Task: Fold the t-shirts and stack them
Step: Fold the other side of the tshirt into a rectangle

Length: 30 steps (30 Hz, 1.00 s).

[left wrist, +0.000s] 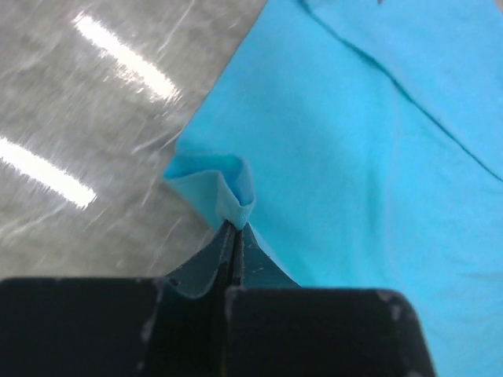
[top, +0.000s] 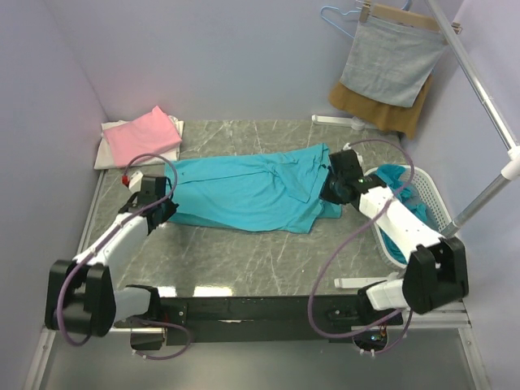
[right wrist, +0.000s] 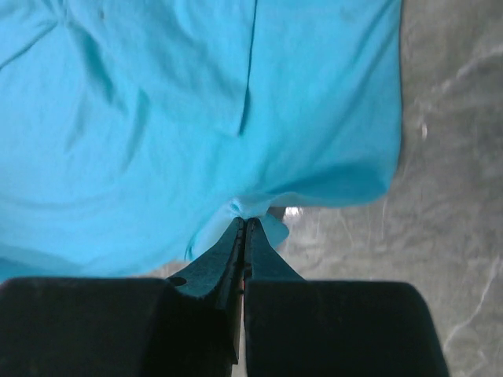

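Well, nearest me the two arms reach out from the near edge of the counter (top: 244,260). At about nine o'clock, the left fingers (left wrist: 206,269) are pinched tight on a small fold at the edge of the teal t-shirt (top: 244,191). At about three o'clock, the right fingers (right wrist: 214,263) are closed just the same on a puckered bit of its opposite edge. The shirt lies spread across the middle of the counter between them, running side to side, with a few creases in it. Just past the right arm, around three to four o'clock, a white basket (top: 437,203) holds more teal shirts (top: 396,180). Farther back, at ten o'clock, a folded pink t-shirt (top: 142,134) rests on a white one (top: 110,153). Farthest off, at one o'clock, a grey cloth (top: 392,61) hangs on a hanger in front of a mustard-brown cloth (top: 382,110).
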### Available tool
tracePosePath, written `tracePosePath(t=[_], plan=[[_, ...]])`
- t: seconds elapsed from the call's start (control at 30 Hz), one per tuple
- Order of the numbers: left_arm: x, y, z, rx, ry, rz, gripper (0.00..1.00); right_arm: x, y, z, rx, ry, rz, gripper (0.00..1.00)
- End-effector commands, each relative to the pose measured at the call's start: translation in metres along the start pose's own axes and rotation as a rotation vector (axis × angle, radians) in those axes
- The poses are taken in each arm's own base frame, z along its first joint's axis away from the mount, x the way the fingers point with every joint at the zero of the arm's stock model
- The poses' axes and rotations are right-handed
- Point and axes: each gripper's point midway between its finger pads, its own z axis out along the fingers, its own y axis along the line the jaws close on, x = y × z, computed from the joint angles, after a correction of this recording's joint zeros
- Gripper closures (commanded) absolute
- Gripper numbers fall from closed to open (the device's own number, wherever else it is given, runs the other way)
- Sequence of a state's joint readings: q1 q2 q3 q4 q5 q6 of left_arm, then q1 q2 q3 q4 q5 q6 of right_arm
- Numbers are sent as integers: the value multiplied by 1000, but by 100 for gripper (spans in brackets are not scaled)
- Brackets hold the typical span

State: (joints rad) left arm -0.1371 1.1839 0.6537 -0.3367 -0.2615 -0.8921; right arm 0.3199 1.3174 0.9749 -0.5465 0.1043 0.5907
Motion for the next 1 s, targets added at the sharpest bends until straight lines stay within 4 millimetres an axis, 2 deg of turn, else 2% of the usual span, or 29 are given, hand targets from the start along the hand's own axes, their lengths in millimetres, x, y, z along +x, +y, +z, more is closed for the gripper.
tracePosePath(t=[0.0, 0.07, 0.1, 0.13, 0.2, 0.23, 0.27, 0.3, 0.33, 0.37, 0.43, 0.47, 0.53, 0.57, 0.73, 0.8, 0.97], plan=[[-33, -34, 15, 56, -82, 29, 99, -44, 16, 11, -28, -66, -22, 100], [-42, -42, 21, 60, -92, 35, 99, -46, 20, 25, -29, -36, -34, 100], [-40, -42, 30, 45, -80, 44, 99, -56, 26, 26, -39, -45, -30, 100], [-46, -47, 33, 51, -87, 40, 99, -55, 27, 36, -32, -21, -39, 100], [-46, -48, 46, 38, -77, 51, 99, -68, 36, 42, -51, -18, -34, 100], [-52, -52, 49, 43, -85, 48, 99, -67, 37, 53, -47, 2, -37, 100], [-55, -54, 53, 41, -86, 53, 99, -79, 45, 53, -64, -16, -37, 100], [-52, -52, 61, 25, -71, 60, 99, -81, 46, 57, -60, -6, -36, 100], [-59, -56, 64, 32, -79, 58, 99, -80, 46, 68, -50, 13, -38, 100], [-62, -58, 67, 31, -83, 60, 99, -91, 53, 69, -61, -1, -37, 100], [-66, -59, 76, 20, -87, 67, 99, -91, 54, 81, -48, 25, -44, 100], [-67, -61, 78, 24, -85, 69, 99, -99, 59, 83, -55, 10, -43, 100], [-70, -58, 86, -2, -88, 77, 99, -97, 55, 99, -28, 34, -42, 100], [-70, -56, 88, -14, -88, 78, 99, -106, 59, 100, -29, 18, -42, 100], [-66, -45, 95, -35, -74, 67, 99, -113, 50, 118, 7, 27, -32, 100], [-62, -41, 95, -42, -71, 65, 99, -125, 48, 117, 15, -7, -15, 100], [-47, -22, 95, -85, -48, 72, 99, -135, 38, 112, 40, -55, 8, 100]])
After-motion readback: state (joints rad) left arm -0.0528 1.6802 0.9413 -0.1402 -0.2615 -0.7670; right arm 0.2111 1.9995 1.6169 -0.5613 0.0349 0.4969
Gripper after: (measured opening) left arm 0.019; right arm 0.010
